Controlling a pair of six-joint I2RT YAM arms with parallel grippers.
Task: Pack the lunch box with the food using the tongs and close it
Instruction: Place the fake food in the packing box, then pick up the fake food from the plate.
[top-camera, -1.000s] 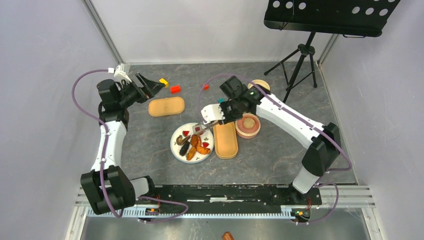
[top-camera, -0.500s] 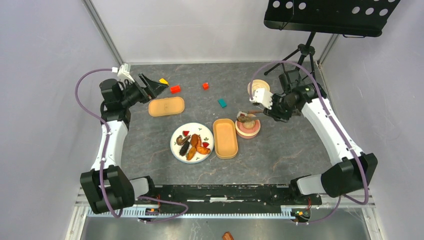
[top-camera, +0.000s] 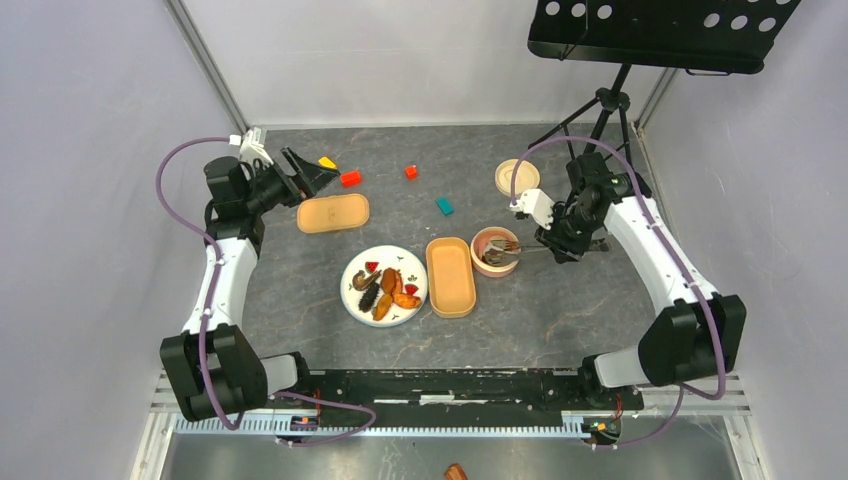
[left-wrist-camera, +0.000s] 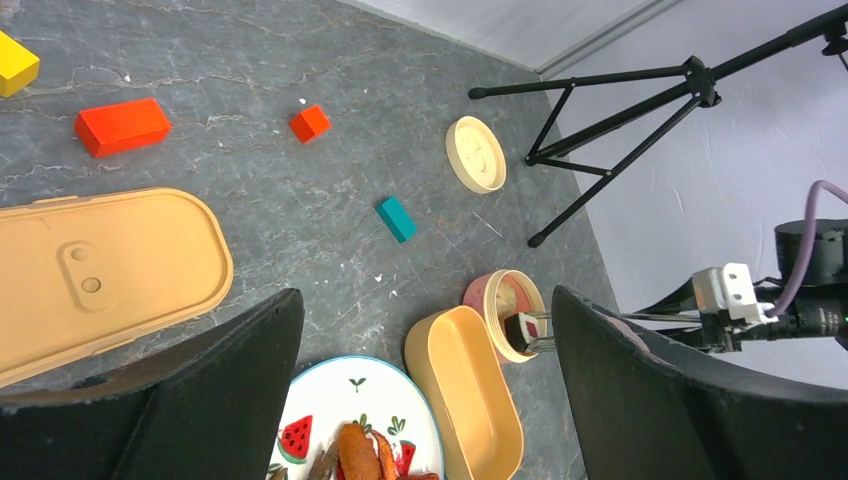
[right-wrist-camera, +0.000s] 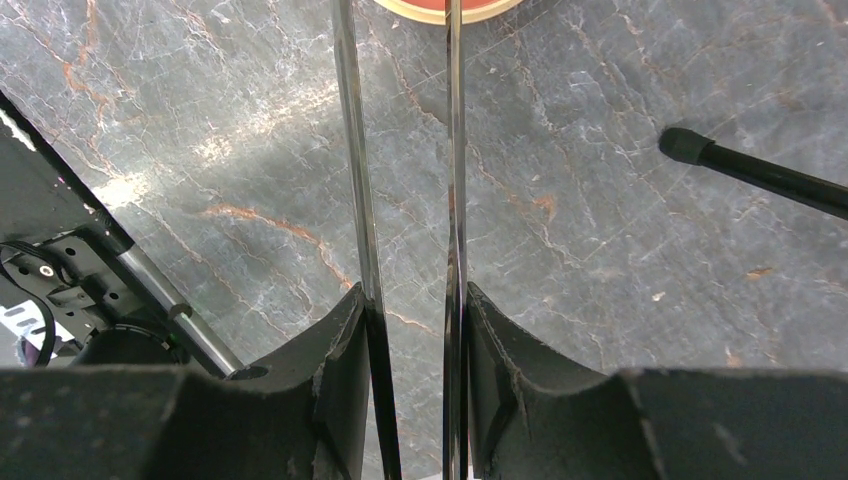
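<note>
Right gripper (right-wrist-camera: 415, 335): I have it clenched on the tongs, with one finger against the outside of each thin arm.
Tongs (right-wrist-camera: 357, 190): in my wrist view the two arms run side by side with a gap between them. From above they lie roughly level and point left, away from the gripper.
Tong tips: they reach over the round pink container (top-camera: 475, 250). I cannot tell whether they pinch anything.
Round pink container: it sits just right of the lunch box base (top-camera: 450, 285), and my left wrist view shows something pale inside it.
Lunch box base: the oblong tan tray is open on top and stands just beside the white plate (top-camera: 352, 303).
Food (top-camera: 395, 290): orange-brown chunks and a dark ridged piece lie on the plate.
Lunch box lid (top-camera: 332, 213): it lies flat on the table behind and left of the plate, well apart from the base.
Left gripper (left-wrist-camera: 427, 295): released, with the jaws spread wide and nothing between them. It hovers near the lid's far end, by the yellow block (top-camera: 327, 162) and red block (top-camera: 350, 179).
Tripod (top-camera: 603, 105): it stands at the far right.
</note>
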